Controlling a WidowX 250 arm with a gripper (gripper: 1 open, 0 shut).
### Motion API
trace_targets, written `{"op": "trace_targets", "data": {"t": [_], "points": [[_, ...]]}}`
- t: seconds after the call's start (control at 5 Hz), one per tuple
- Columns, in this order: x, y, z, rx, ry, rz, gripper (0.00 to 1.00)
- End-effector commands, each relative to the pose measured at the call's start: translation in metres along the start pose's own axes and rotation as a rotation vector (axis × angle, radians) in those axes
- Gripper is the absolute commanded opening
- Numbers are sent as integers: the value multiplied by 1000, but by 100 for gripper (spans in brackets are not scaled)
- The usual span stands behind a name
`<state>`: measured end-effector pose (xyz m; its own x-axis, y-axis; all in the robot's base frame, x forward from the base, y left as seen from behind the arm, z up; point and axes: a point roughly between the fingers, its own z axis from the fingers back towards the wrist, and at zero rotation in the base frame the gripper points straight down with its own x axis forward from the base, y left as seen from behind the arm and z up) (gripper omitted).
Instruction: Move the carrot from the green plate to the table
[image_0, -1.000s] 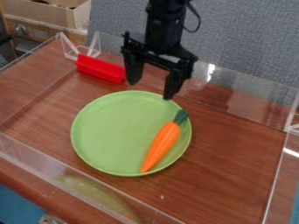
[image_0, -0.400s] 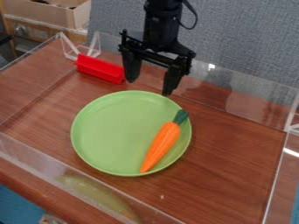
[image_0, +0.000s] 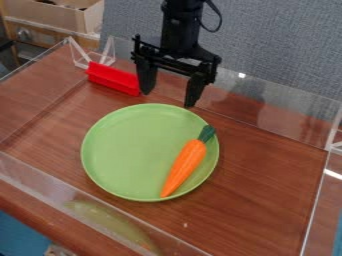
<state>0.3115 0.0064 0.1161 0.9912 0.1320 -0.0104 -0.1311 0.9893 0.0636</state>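
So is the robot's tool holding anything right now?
No, nothing. The tool is open and empty, above the table behind the green plate. The carrot lies on the plate, untouched.

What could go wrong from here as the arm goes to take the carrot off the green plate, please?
The carrot lies diagonally near the right rim of the green plate, so a grasp across the wrong axis might slip off its tapered body. The open pincer hangs behind the plate, beside the red block, which a careless swing could knock. The clear wall close by limits where the carrot can be set down.
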Motion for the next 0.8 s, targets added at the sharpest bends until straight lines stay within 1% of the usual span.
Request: {"op": "trace_targets", "data": {"t": [0.0, 0.2, 0.4, 0.6], "points": [[5, -1, 15, -8, -42, 31, 0], [-1, -13, 23, -6, -41, 65, 100], [-6, -24, 32, -5, -41, 78, 100], [-3, -5, 40, 0, -39, 93, 100]]}}
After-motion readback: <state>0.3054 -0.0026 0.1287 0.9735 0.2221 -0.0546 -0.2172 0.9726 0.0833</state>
